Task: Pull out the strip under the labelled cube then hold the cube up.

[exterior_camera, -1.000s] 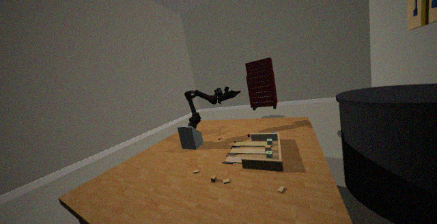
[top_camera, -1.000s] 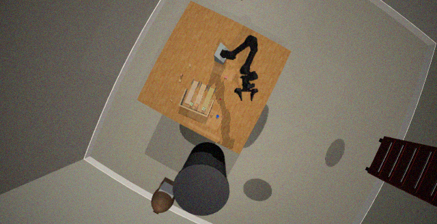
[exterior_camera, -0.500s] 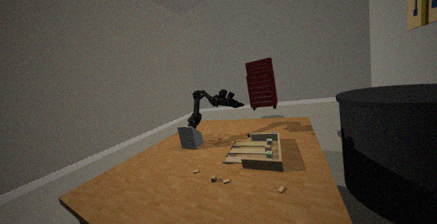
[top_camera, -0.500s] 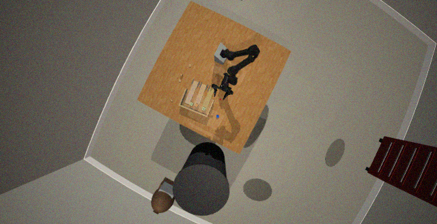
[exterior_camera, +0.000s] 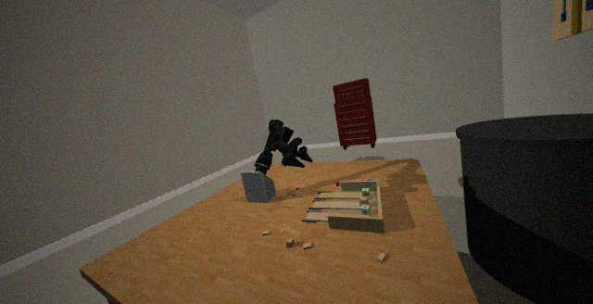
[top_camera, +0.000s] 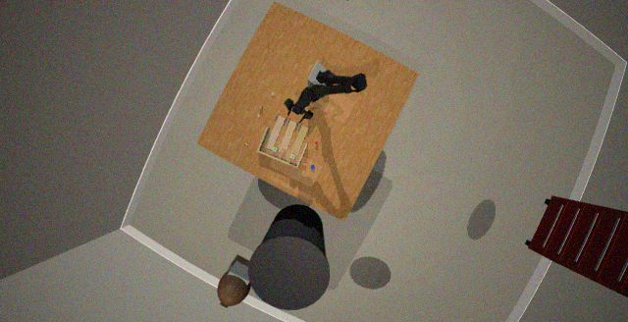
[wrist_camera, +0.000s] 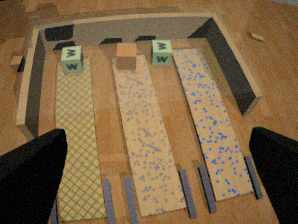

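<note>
In the wrist view a green cube marked W (wrist_camera: pixel 72 60) (top_camera: pixel 292 156) (exterior_camera: pixel 366 192) rests on the far end of the left, green-crosshatched strip (wrist_camera: pixel 79 145) (top_camera: pixel 300 137). A plain orange cube (wrist_camera: pixel 126 56) (exterior_camera: pixel 364 200) sits on the middle, grey-speckled strip (wrist_camera: pixel 147 135) (top_camera: pixel 288 134). A second green W cube (wrist_camera: pixel 161 52) (top_camera: pixel 275 149) (exterior_camera: pixel 365 209) stands between the middle strip and the right, blue-dotted strip (wrist_camera: pixel 210 125) (top_camera: pixel 276 131). My gripper (wrist_camera: pixel 161 139) (top_camera: pixel 293 119) (exterior_camera: pixel 308 163) is open and empty, above and before the strips' near ends.
A low wooden wall (wrist_camera: pixel 125 31) (exterior_camera: pixel 354 222) encloses the strips' far ends and sides. Dark rails (wrist_camera: pixel 186 192) flank the near ends. Small wooden blocks (wrist_camera: pixel 17 62) (exterior_camera: pixel 382 257) lie outside it. A blue object (top_camera: pixel 312 167) and a red one (top_camera: pixel 316 143) lie nearby.
</note>
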Tool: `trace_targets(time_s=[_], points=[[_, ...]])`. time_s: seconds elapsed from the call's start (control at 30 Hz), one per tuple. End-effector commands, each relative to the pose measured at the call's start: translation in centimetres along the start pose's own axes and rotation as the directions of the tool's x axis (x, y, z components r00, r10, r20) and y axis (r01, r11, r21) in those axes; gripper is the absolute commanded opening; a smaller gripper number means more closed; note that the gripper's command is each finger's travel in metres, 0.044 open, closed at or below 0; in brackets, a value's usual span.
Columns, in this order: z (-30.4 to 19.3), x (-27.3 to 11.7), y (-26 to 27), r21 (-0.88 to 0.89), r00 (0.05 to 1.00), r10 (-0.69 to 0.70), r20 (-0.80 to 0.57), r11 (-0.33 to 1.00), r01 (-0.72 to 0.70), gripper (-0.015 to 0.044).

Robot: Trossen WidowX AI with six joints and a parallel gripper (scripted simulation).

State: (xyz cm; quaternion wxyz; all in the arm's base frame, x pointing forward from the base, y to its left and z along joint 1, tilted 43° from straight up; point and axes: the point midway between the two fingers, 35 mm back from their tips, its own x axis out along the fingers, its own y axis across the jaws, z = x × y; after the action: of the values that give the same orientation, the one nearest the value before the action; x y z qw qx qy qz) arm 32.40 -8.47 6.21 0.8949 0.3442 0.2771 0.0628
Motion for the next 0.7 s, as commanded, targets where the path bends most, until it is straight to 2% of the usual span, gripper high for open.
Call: trace_targets(time_s=[0.0,0.63,0.67], points=[[-0.86,-0.41,-0.73,0.034,1.000,0.019,-0.021,0.999,-0.019,0.0400],[-0.86,-0.41,-0.73,0.034,1.000,0.019,-0.021,0.999,-0.019,0.0400],[-0.86,-0.27,-0.71,0.034,0.999,0.020,-0.028,0.999,-0.019,0.0374]])
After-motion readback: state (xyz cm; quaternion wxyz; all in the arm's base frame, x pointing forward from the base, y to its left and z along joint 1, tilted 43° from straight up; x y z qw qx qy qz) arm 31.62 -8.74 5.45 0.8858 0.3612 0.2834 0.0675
